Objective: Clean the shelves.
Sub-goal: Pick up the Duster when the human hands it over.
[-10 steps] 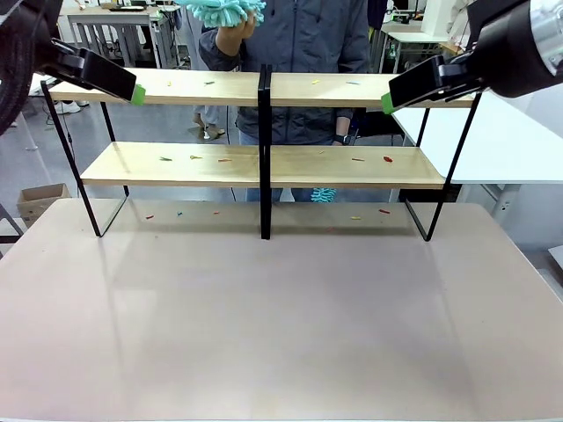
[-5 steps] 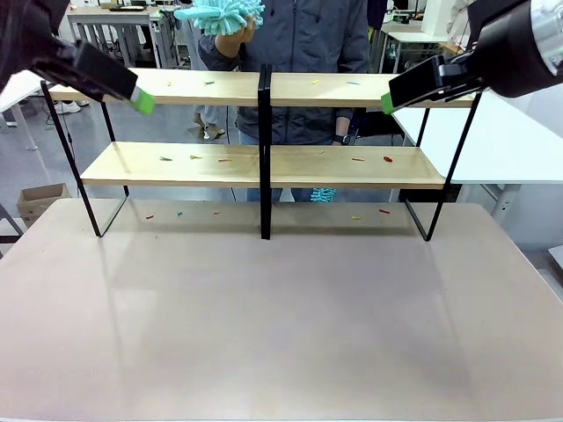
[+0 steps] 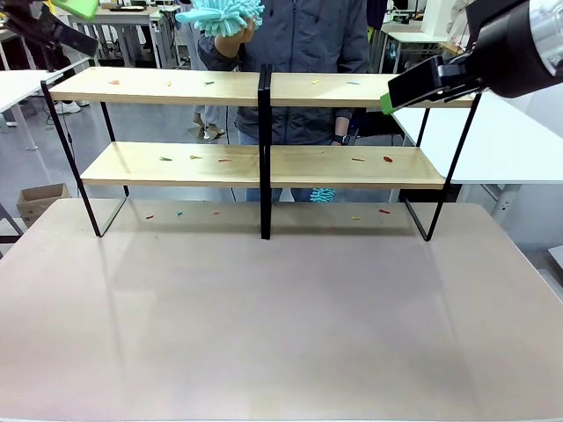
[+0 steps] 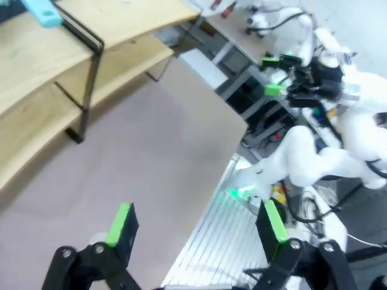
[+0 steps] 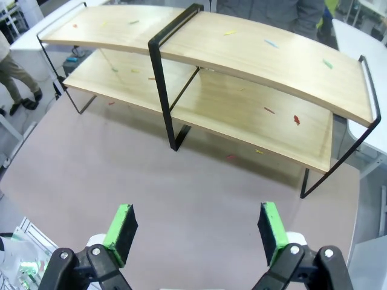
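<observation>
The shelves (image 3: 220, 165) sit along the far side of the table (image 3: 281, 325), two light wooden boards on a thin black frame with a black upright in the middle. Little coloured scraps (image 3: 387, 159) are scattered over both boards and on the tabletop underneath.

The left gripper (image 3: 75, 7) is way up in the top-left corner of the front view, higher than the left end of the top board. In its own wrist view its fingers (image 4: 124, 220) are spread wide with nothing between them, and the shelves are off to the upper left, well apart.

The right gripper (image 3: 387, 101) hangs level with the right end of the top board. Its jaws are wide apart and empty too (image 5: 196, 232), and the whole rack lies ahead of it across bare table.

Behind the shelves, a person (image 3: 308, 35) holds up a teal fluffy duster (image 3: 220, 13).
</observation>
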### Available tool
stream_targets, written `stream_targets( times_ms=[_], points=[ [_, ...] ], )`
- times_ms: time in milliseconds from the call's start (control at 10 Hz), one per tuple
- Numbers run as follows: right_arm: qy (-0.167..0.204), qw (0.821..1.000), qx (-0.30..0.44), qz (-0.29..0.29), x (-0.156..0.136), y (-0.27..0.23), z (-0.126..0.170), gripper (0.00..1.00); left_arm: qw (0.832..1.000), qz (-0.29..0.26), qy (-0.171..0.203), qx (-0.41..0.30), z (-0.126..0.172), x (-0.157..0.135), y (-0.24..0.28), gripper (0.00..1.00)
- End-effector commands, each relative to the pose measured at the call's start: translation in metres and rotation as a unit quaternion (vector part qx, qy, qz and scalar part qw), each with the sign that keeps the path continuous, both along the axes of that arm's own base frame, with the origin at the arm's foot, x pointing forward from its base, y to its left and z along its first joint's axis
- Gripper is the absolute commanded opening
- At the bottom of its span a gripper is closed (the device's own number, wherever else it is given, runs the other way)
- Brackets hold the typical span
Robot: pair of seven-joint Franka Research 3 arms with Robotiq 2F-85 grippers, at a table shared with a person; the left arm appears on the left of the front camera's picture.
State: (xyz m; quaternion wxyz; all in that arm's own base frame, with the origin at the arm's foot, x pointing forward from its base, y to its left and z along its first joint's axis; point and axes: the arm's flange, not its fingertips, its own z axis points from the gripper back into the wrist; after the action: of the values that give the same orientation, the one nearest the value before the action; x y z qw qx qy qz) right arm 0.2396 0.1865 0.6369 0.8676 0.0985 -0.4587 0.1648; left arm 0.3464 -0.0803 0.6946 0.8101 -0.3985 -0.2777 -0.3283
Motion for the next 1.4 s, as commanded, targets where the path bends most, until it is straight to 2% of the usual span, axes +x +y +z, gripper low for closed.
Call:
stream_targets(
  times_ms=[0,100,200,400,500,700,800,900,1000,1100,1200,1300],
  points=[
    [0.000,1.000,-0.001,0.000,0.000,0.000,0.000,1.00,1.000,-0.016,0.008,-0.025,0.002,0.001,0.008,1.00],
    [0.000,1.000,-0.001,0.000,0.000,0.000,0.000,1.00,0.995,0.002,0.072,-0.069,0.004,0.039,0.004,1.00],
    [0.000,1.000,-0.001,0.000,0.000,0.000,0.000,1.00,0.984,0.024,0.111,-0.140,0.007,0.083,0.005,1.00],
    [0.000,1.000,-0.001,0.000,0.000,0.000,0.000,1.00,0.952,0.093,0.154,-0.246,-0.001,0.155,0.012,1.00],
    [0.000,1.000,-0.001,0.000,0.000,0.000,0.000,1.00,0.943,0.128,0.187,-0.245,-0.017,0.180,0.005,1.00],
    [0.000,1.000,-0.001,0.000,0.000,0.000,0.000,1.00,0.939,0.144,0.234,-0.206,-0.041,0.208,-0.024,1.00],
    [0.000,1.000,-0.001,0.000,0.000,0.000,0.000,1.00,0.928,0.156,0.257,-0.221,-0.044,0.215,-0.031,1.00],
    [0.000,1.000,-0.001,0.000,0.000,0.000,0.000,1.00,0.938,0.135,0.217,-0.233,-0.057,0.212,-0.001,1.00],
    [0.000,1.000,-0.001,0.000,0.000,0.000,0.000,1.00,0.938,0.135,0.217,-0.233,-0.057,0.212,-0.001,1.00],
    [0.000,1.000,-0.001,0.000,0.000,0.000,0.000,1.00,0.932,0.147,0.240,-0.227,-0.064,0.222,-0.028,1.00],
    [0.000,1.000,-0.001,0.000,0.000,0.000,0.000,1.00,0.928,0.155,0.245,-0.235,-0.066,0.226,-0.027,1.00],
    [0.000,1.000,-0.001,0.000,0.000,0.000,0.000,1.00,0.923,0.165,0.236,-0.253,-0.067,0.231,-0.026,1.00]
  ],
)
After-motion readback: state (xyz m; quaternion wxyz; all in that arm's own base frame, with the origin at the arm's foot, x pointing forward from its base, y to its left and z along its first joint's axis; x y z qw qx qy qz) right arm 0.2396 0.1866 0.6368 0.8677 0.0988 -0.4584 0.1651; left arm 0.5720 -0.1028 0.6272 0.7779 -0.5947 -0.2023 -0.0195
